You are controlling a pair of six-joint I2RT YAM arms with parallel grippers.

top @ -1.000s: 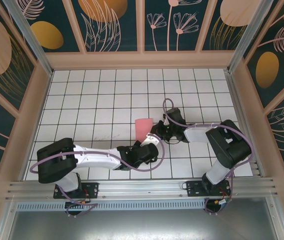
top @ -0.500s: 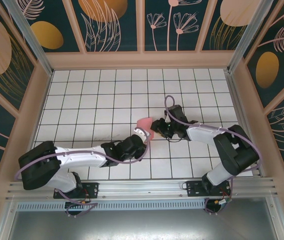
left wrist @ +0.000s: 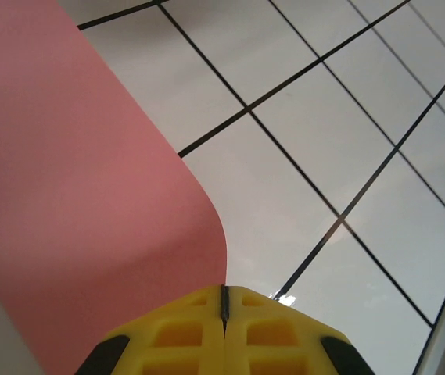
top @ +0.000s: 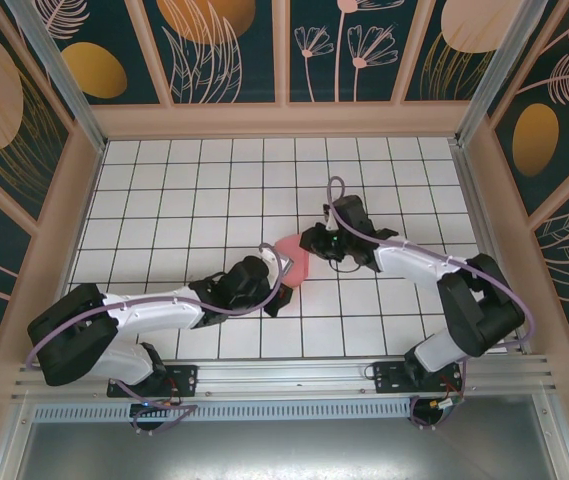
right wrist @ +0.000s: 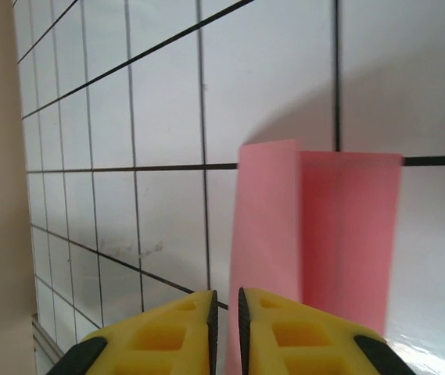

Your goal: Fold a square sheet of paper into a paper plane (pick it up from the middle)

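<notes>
Top external: folded square sheet of paper (top: pixel 292 257) runs between both arms' jaws, the left pinching one end, the right still closing on the other.

Top external: mounted high behind the arm bases, looking down over the whole tiled tabletop (top: pixel 214 180) and its patterned walls. Left wrist: riding just behind its yellow fingers (left wrist: pixel 167 336), very near, aimed forward and down across the square sheet of paper (left wrist: pixel 73 195) and the grid tiles. Right wrist: likewise close behind its fingers (right wrist: pixel 300 336), facing along the tabletop. Shared by all three: the same pink sheet and surrounding tiles mid-tabletop.
</notes>
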